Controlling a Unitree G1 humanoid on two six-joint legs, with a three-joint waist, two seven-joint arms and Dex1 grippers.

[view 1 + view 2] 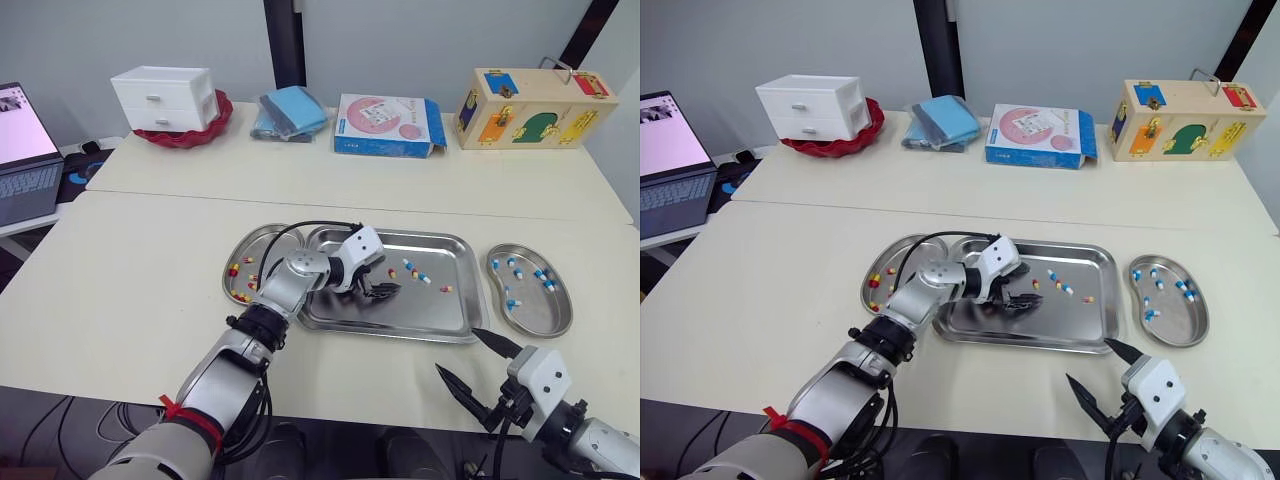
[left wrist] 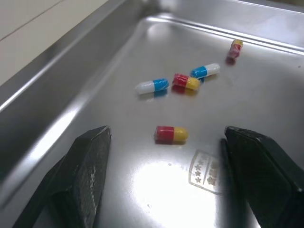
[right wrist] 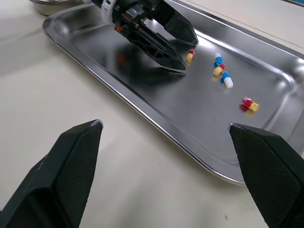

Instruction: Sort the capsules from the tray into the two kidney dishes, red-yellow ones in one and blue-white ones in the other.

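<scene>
A steel tray (image 1: 440, 320) lies between two kidney dishes. The left dish (image 1: 243, 250) holds several red-yellow capsules (image 1: 233, 270); the right dish (image 1: 530, 315) holds several blue-white capsules (image 1: 512, 303). My left gripper (image 1: 382, 290) is open and low inside the tray, its fingers (image 2: 85, 166) on either side of a red-yellow capsule (image 2: 171, 134) without touching it. Beyond it lie two blue-white capsules (image 2: 152, 86) and two more red-yellow ones (image 2: 186, 81). My right gripper (image 1: 458, 352) is open and empty above the table, just in front of the tray's near right corner.
Along the table's far side stand a white drawer box in a red bowl (image 1: 170, 100), folded blue cloths (image 1: 290, 112), a flat carton (image 1: 385, 125) and a wooden toy box (image 1: 535, 108). A laptop (image 1: 25, 150) sits off the left edge.
</scene>
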